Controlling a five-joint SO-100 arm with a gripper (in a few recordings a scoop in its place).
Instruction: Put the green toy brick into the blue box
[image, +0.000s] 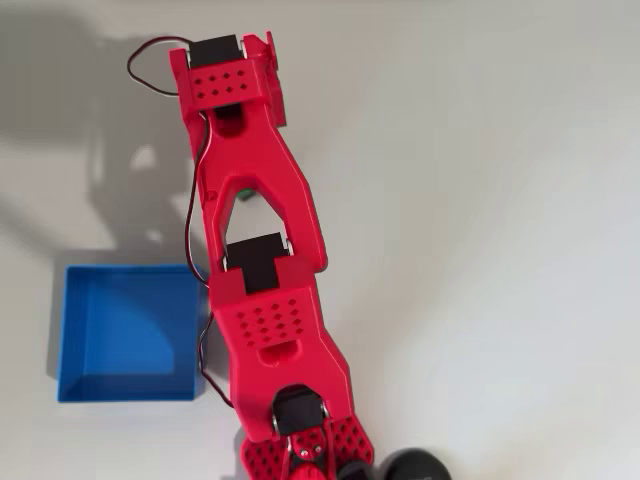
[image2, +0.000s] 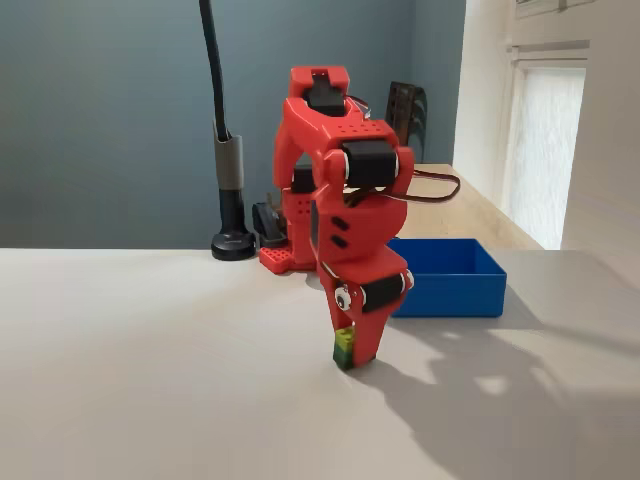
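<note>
Down at the tabletop in the fixed view, the red gripper is clenched around the green toy brick at frame centre, while the blue box lies behind it to the right, well apart.

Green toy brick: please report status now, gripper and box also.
Gripper down at table, fingers around green toy brick; grip not confirmed. Brick on table, outside blue box. Box empty, path clear.
</note>
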